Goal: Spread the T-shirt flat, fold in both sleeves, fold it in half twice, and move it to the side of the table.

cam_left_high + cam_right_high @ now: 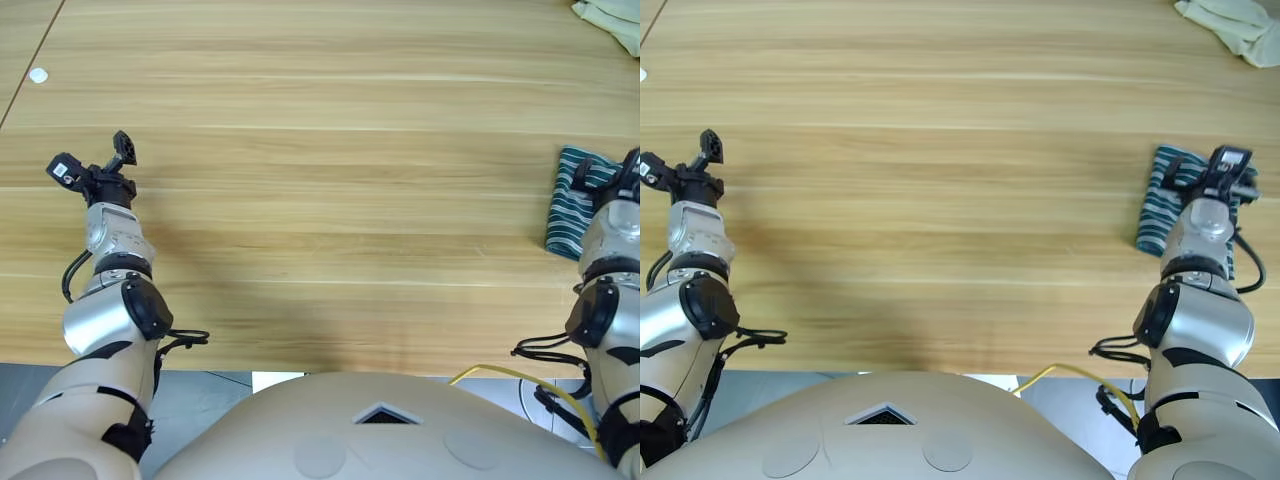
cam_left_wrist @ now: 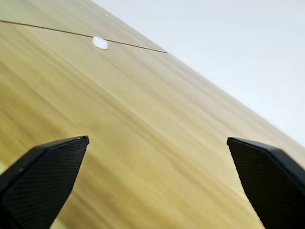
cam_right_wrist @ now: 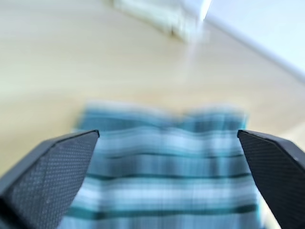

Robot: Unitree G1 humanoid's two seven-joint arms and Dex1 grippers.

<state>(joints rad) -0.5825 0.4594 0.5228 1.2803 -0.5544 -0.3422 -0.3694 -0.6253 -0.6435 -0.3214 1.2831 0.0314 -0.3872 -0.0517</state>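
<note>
Folded striped T-shirt [image 1: 1160, 205] at table [image 1: 330, 150] right edge, long axis toward table far edge. Right pincer [image 3: 167, 136] over it, wide open, empty. Left pincer [image 1: 93, 158] wide open, empty, near table left edge; broad table stretch between.

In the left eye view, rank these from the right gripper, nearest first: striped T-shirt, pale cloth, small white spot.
From the right gripper:
1. striped T-shirt: folded, right under the gripper, on the robot's right.
2. pale cloth: far end, right side.
3. small white spot: far left, beyond the left arm.
</note>
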